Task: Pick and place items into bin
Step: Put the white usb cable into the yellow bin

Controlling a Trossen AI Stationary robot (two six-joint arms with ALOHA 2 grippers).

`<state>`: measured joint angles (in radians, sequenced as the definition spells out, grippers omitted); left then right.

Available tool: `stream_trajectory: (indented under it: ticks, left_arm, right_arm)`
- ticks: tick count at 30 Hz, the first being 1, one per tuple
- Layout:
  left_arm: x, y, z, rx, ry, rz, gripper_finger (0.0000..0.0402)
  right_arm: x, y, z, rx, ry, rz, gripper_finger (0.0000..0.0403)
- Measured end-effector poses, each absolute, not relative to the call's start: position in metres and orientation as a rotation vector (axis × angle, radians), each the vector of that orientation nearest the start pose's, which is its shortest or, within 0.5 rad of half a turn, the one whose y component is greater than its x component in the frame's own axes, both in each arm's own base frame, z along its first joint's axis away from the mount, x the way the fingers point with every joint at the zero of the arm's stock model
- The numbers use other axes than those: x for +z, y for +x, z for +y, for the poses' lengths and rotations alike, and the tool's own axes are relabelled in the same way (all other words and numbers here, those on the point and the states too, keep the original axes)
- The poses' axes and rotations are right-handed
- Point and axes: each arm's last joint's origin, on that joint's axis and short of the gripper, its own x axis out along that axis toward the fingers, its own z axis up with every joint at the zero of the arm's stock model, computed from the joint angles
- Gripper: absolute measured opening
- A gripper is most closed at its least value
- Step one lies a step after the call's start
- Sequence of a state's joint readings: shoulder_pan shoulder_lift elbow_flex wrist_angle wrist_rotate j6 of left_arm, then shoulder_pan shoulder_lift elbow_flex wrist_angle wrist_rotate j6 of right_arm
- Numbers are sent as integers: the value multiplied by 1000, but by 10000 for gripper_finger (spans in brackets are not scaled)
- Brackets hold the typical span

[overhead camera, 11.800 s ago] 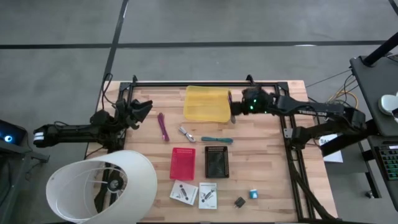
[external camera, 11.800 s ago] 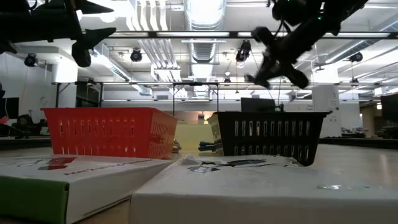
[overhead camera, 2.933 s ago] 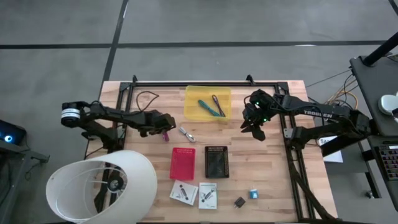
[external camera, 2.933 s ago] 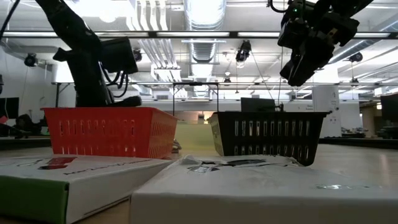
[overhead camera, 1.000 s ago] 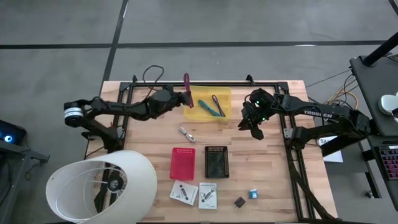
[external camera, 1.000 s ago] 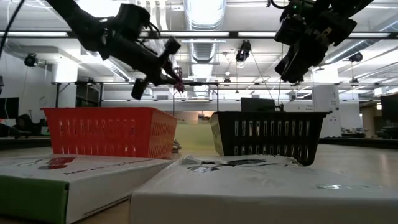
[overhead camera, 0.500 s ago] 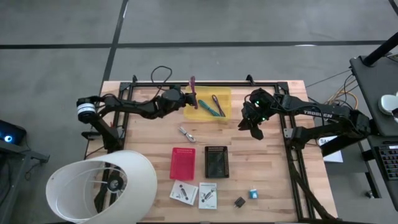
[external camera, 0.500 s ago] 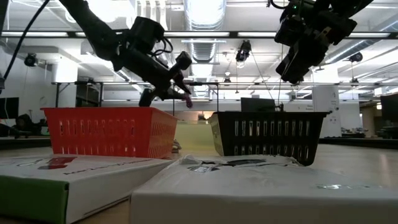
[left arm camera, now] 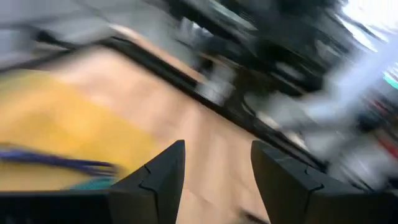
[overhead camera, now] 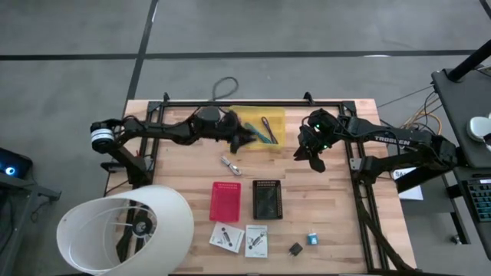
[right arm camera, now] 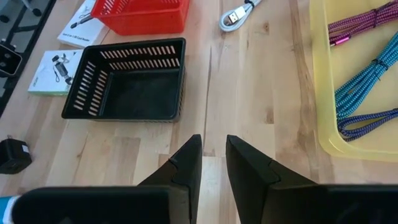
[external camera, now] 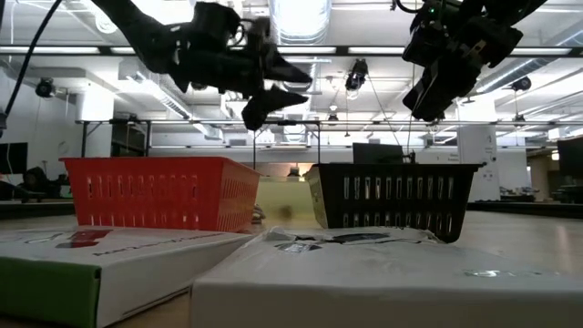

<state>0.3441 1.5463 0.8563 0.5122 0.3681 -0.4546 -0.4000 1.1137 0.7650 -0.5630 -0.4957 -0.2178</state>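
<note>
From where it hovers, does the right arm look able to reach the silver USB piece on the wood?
Probably yes. The right gripper hangs above bare wood beside the yellow tray, and the silver USB piece lies uncovered between tray and red basket. The left gripper is over the tray.

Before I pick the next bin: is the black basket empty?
Empty: the right wrist view shows the black basket's bare floor, nothing inside.

One camera looks straight down over the whole wooden table (overhead camera: 322, 199), another sits level at its near edge facing the room, and both wrist cameras share the flat yellow plastic tray (right arm camera: 354, 81).
</note>
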Motion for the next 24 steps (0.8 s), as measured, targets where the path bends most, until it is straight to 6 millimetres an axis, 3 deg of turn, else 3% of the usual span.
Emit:
stream_trajectory:
  ticks: [17, 24]
  left_arm:
    - [204, 304, 75, -151, -194, 740, 168]
    - [195, 295, 78, -65, -6, 875, 168]
  right_arm:
    - [239, 200, -69, 164, 224, 811, 63]
    - [239, 200, -70, 150, 254, 812, 63]
